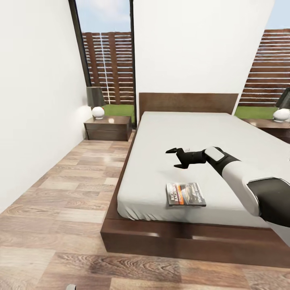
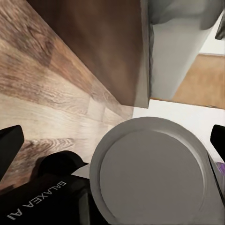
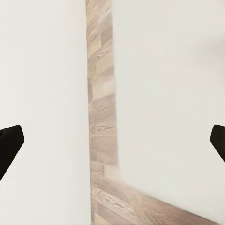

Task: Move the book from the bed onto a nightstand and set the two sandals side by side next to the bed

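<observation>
Right gripper (image 1: pixel 175 158) hovering wide open above the bed (image 1: pixel 193 161), book (image 1: pixel 185 194) lying near the mattress's foot edge, left gripper's fingers (image 2: pixel 9 145) spread wide

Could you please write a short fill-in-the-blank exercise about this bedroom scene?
1. The book lies on the ____.
2. The right gripper hovers over the mattress with its jaws ____.
3. On the nightstand by the window stands a ____.
4. The floor is made of ____ planks.

Missing words: bed; open; lamp; wood
</observation>
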Controlling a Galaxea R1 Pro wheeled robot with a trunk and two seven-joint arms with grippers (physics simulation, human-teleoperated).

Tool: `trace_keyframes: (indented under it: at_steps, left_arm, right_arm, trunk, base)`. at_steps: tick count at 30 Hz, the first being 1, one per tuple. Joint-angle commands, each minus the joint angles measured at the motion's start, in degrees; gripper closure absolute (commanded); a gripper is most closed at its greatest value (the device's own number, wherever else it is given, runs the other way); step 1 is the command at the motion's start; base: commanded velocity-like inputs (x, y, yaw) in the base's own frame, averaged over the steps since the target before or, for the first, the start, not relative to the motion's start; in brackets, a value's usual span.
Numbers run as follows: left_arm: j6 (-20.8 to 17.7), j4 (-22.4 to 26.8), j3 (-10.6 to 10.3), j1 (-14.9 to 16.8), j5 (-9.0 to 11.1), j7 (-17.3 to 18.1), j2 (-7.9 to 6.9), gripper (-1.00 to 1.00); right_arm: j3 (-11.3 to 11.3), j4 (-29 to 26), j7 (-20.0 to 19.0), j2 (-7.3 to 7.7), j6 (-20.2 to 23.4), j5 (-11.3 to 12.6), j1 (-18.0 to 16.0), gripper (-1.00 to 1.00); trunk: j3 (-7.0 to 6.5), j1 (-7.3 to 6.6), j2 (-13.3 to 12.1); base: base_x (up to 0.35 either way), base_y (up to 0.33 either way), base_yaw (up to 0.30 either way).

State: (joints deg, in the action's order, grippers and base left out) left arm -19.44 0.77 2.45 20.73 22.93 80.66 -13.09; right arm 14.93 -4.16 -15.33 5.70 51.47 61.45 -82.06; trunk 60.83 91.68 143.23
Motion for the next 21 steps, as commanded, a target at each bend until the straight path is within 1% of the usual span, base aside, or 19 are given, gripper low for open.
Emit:
trace_keyframes:
  at_steps: [1,8,11,12,16,21]
  left_arm:
    - [-0.6,0.0,0.2,0.0,-0.2,0.2,-0.01,-1.0]
    - [-0.5,0.0,0.2,0.0,-0.2,0.1,-0.01,-1.0]
    - [-0.5,0.0,0.2,0.0,-0.2,0.1,-0.01,-1.0]
    - [-0.5,0.0,0.2,0.0,-0.2,0.1,-0.01,-1.0]
    - [-0.4,0.0,0.2,0.0,-0.2,0.1,-0.01,-1.0]
    - [-0.3,0.0,0.2,0.0,-0.2,0.0,-0.01,-1.0]
  right_arm:
    - [0.4,0.0,-0.6,0.06,0.1,-0.2,0.0,-1.0]
    - [0.1,0.0,-1.6,0.56,0.3,0.0,0.0,-1.0]
    - [0.0,0.1,-2.9,1.24,0.3,0.2,0.0,-1.0]
    - [0.0,0.1,-2.9,1.24,0.3,0.2,0.0,-1.0]
    - [0.0,0.3,-6.1,3.42,0.4,0.3,0.0,-1.0]
    - [0.1,0.7,-12.3,7.24,0.5,0.1,0.0,-1.0]
  trunk:
    - [-0.13,-0.23,-0.4]
    - [-1.39,-1.77,-3.2]
    - [-1.93,-2.42,-4.4]
    - [-2.11,-2.64,-4.8]
    - [-2.83,-3.52,-6.4]
    - [-3.72,-4.62,-8.4]
  base:
    - [0.0,0.0,0.0]
    - [0.0,0.0,0.0]
    - [0.0,0.0,0.0]
    - [0.0,0.0,0.0]
    - [0.0,0.0,0.0]
    - [0.0,0.0,0.0]
